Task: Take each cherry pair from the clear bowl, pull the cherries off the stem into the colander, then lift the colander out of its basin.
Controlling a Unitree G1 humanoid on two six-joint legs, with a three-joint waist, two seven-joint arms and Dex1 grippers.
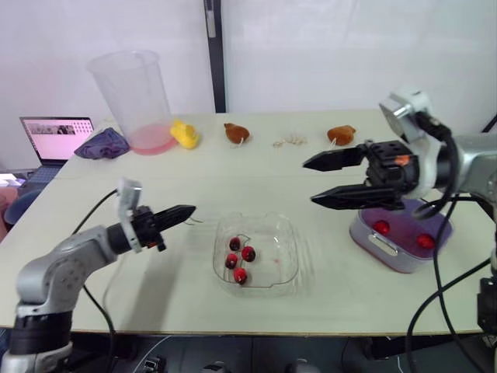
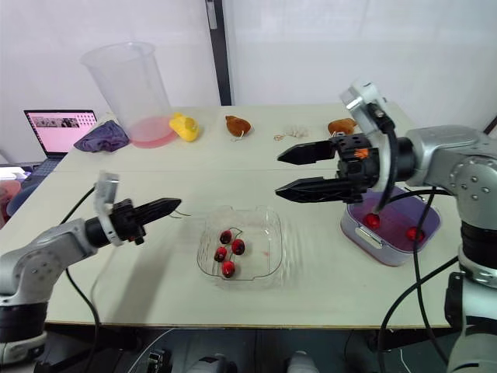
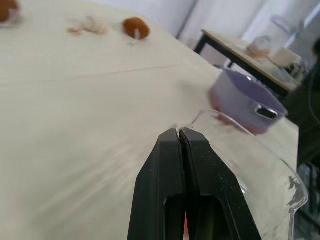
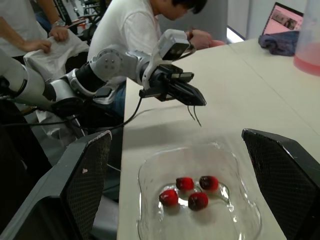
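Head view: the clear bowl [image 1: 283,260] sits mid-surface [image 1: 155,287] holding four cherries [image 1: 241,260]. The left jaws are pinched together just left of it. The right jaws gape wide in the air between the bowl and the purple colander [image 1: 400,235], which holds two more cherries. Left wrist view: the jaws are closed, with the bowl rim just ahead. Right wrist view: a thin stem [image 4: 193,114] dangles from the left jaws' tip.

Left end effector [image 1: 190,210] pinched closed, right end effector [image 1: 309,182] spread wide — raised
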